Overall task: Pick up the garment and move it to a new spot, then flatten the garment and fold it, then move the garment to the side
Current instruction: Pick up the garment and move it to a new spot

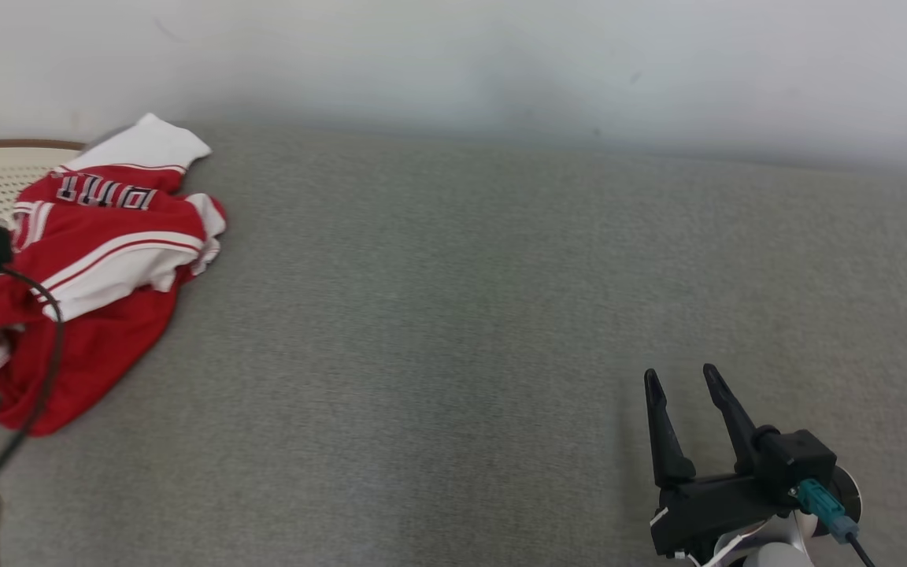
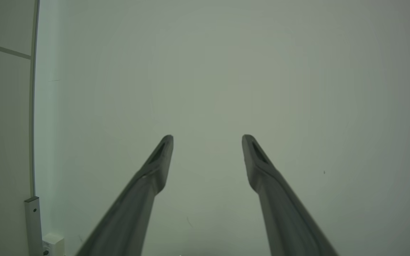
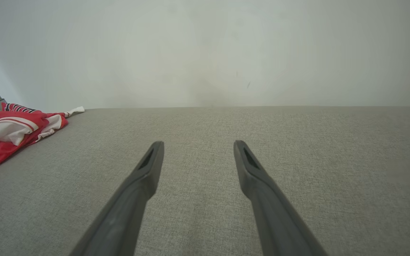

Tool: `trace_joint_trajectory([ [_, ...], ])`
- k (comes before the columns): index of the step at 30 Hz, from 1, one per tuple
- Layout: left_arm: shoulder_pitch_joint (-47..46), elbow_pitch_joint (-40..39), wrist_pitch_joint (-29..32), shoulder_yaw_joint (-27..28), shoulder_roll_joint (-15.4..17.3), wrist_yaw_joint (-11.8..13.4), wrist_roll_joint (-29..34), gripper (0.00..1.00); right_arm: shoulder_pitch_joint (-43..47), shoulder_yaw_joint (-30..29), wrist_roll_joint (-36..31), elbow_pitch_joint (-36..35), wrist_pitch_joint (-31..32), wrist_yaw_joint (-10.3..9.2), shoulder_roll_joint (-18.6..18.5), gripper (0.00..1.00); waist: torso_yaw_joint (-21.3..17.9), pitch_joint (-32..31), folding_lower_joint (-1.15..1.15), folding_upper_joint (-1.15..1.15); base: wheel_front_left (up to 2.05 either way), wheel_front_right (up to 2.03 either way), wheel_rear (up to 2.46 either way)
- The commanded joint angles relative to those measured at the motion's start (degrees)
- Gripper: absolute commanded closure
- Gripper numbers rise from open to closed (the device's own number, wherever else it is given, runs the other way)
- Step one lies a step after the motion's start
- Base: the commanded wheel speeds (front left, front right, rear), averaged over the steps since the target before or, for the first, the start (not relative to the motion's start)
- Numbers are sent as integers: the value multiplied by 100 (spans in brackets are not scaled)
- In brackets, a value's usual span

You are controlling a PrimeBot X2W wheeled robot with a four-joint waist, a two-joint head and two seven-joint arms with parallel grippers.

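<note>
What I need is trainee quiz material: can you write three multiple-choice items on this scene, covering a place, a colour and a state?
1. Where on the grey surface lies the garment? A left side B centre C right side
2. Garment colours? A blue, yellow B red, white C black, green
3. Right end effector: A open, empty B gripping the garment C gripping a cup
Answers: 1 A, at the head view's left edge; 2 B, red cloth, white bands; 3 A, jaws apart over bare surface.
</note>
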Motion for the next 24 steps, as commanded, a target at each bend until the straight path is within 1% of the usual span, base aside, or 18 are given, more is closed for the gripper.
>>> trace_joint_trajectory([
  [1,-131,117,-6,35,49,-31,-46,0,-77,1,-9,-12,-31,1,-15,0,-334,273,-1,-1,0,0,0],
  [8,-684,1306,170,7,450,-79,-102,0,-217,-7,30,-57,-46,1,-15,0,-669,518,-1,-1,0,0,0],
  [14,-1041,2464,462,5,716,-123,-290,0,-296,-6,48,-131,-55,1,-15,0,-894,690,-1,-1,0,0,0],
  [18,-1196,3122,731,-100,913,-135,-228,0,-315,3,48,-187,-55,1,-15,0,-1017,804,-1,-1,0,0,0],
  [24,-1343,3969,956,-235,1167,-148,-180,0,-364,-5,36,-257,-57,1,-15,0,-1176,957,-1,-1,0,0,0],
])
